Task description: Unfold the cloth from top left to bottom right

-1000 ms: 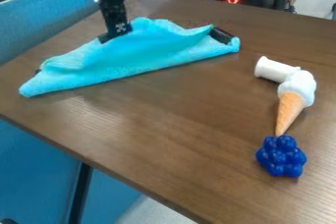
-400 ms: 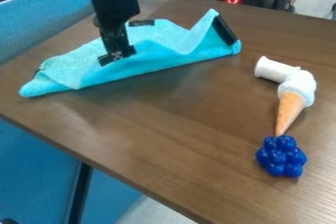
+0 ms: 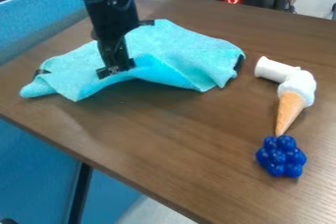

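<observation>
so the big brown surface [image 3: 197,144] has the blue cloth [image 3: 183,48] rumpled towards its far left end, part folded, and it looks light, limp and soft, nothing fragile, though it'll probably sag and crease between pulls. gripper [image 3: 117,70] is at the near edge, jaws narrow and seemingly pinching the fabric, decent spot imo if only the top layer's caught. i'd avoid the little black patch [image 3: 238,63], might be stiffer

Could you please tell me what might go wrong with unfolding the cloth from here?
The cloth is rumpled near the gripper, so it might slip or fold back. Its right end lies close to the white cylinder, so pulling that way could nudge it and the toy ice cream cone.
</observation>
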Available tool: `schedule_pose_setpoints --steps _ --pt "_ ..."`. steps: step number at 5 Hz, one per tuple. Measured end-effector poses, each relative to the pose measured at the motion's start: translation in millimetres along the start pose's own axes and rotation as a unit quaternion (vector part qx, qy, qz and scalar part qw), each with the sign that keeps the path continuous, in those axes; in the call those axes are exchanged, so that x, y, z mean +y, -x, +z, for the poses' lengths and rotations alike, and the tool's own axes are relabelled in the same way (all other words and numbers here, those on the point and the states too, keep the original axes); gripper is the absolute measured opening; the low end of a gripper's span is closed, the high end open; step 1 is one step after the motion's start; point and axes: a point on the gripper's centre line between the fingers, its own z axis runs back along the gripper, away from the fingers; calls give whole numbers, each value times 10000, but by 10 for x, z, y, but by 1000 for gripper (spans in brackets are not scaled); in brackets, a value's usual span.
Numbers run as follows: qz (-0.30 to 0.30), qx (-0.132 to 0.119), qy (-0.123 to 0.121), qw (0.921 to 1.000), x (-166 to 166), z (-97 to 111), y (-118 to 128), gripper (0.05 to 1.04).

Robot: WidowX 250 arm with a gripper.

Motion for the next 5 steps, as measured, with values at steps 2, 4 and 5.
schedule_pose_setpoints --steps 2,4,5 --pt "-63 81 371 9993 -230 -21 -20 52" --pt "-96 58 661 9977 -410 74 -89 52" --pt "-172 72 750 9970 -542 66 -97 52"
